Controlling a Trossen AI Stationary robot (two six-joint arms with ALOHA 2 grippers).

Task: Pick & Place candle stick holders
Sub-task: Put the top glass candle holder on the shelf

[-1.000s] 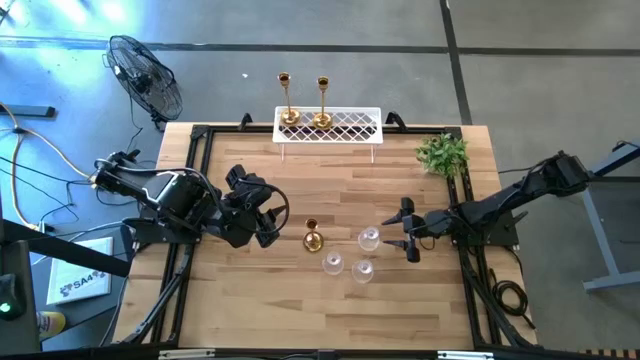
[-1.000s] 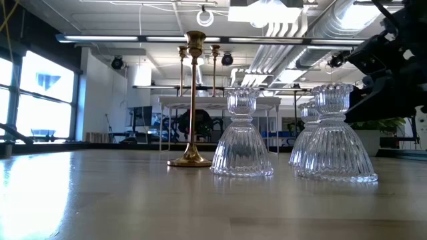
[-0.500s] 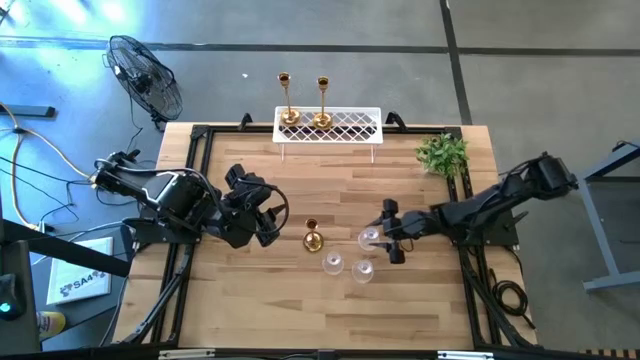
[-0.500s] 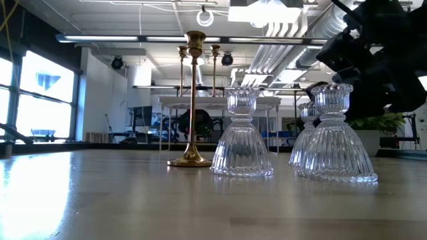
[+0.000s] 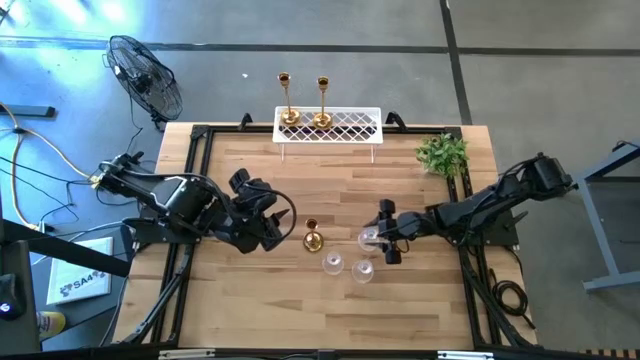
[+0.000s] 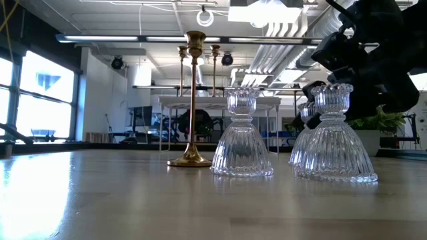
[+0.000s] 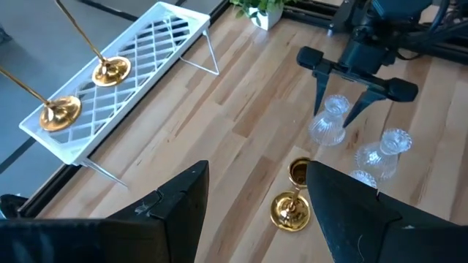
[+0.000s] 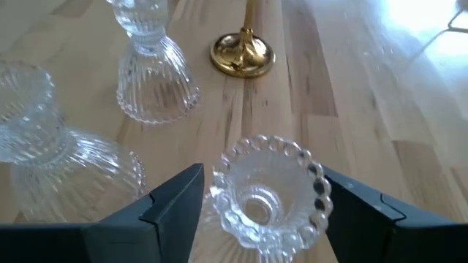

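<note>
High view count: three slim shiny gold candle stick holders [image 5: 312,238], three clear glass stemmed candle stick holders [image 5: 333,263]
Right gripper [image 5: 383,232]: fingers apart around one glass holder's cup, not clamped
Left gripper [image 5: 272,222]: open, empty

At the lower left of the high view, a white sheet [image 5: 82,283] on the floor reads "SA4"; I can read nothing else.

1 camera looks straight down from high up and sees the whole table [image 5: 330,200]. 1 sits low at the table top, very near the glass holders [image 6: 241,137], looking across into the room. 2 ride on the arms and look down close. All 4 see the gold holder [image 5: 312,237] and the glass ones
</note>
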